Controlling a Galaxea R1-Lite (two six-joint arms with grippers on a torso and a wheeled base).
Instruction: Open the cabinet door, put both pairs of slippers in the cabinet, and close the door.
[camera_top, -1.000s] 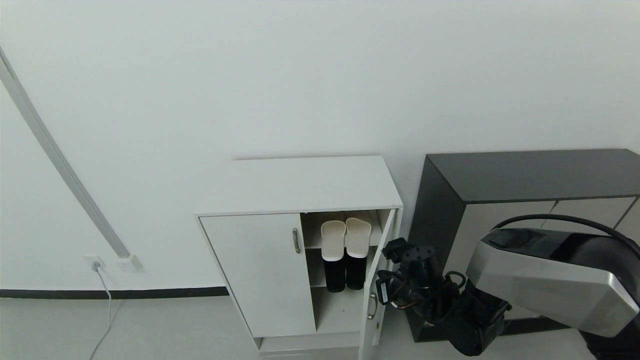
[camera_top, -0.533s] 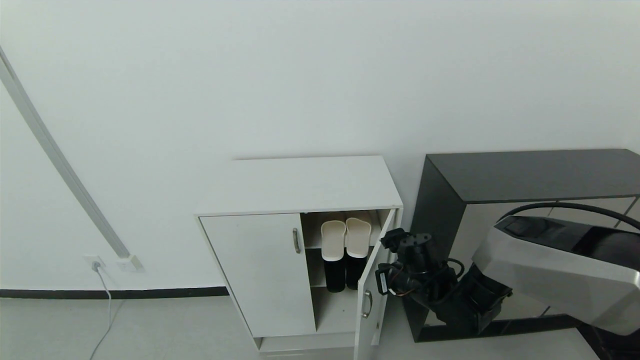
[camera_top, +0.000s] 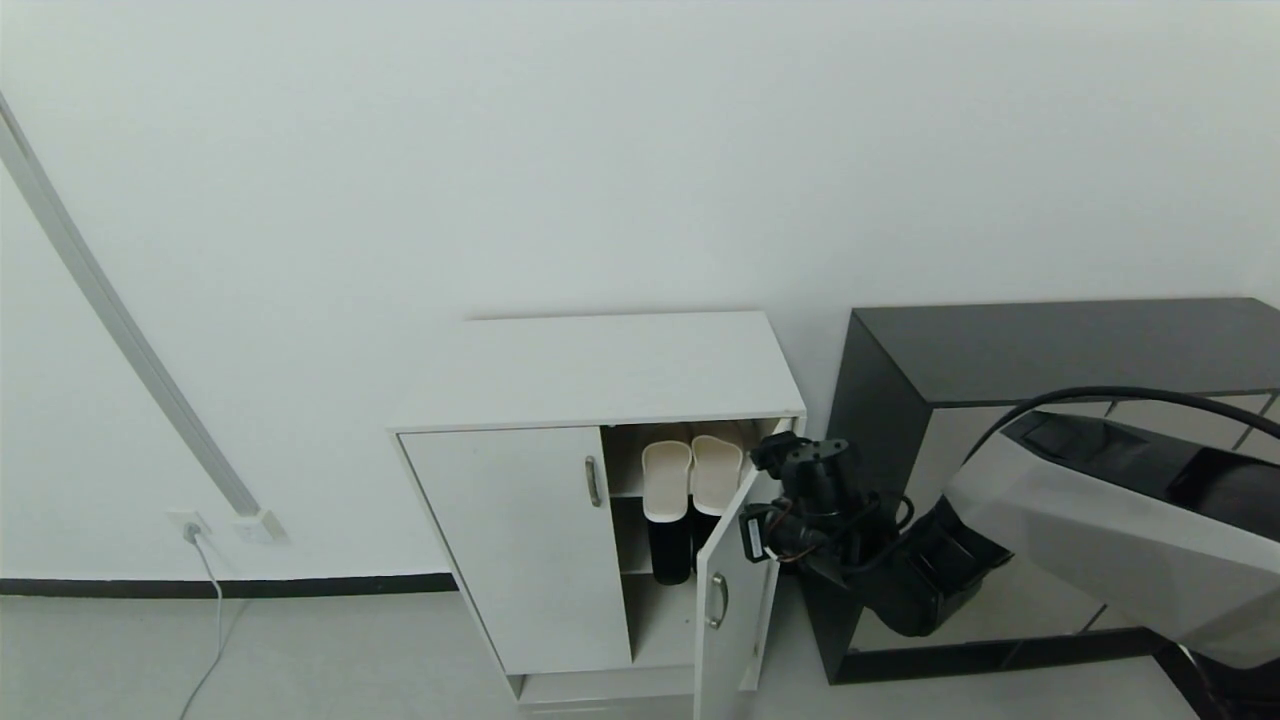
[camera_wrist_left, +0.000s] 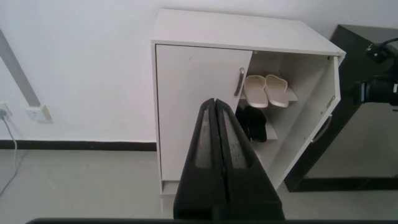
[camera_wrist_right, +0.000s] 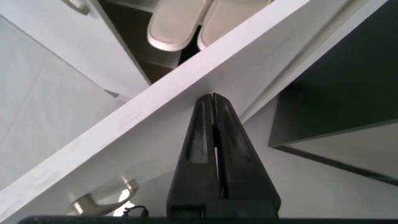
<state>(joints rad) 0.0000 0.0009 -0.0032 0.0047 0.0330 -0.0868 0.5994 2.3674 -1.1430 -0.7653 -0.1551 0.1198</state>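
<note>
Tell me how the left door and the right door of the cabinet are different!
The left door is shut flat against the cabinet; the right door stands partly open. Nothing touches the left door; the right gripper, shut, has its tip on the right door's edge. The left door hides what is behind it; past the right door, slippers show inside. Both are white, each with a metal handle.

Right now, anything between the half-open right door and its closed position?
Nothing visible. The right gripper, shut, is at the right door's outer face. The white slippers and black slippers sit inside the cabinet; the white heels come near the opening, but nothing seems to poke past it.
</note>
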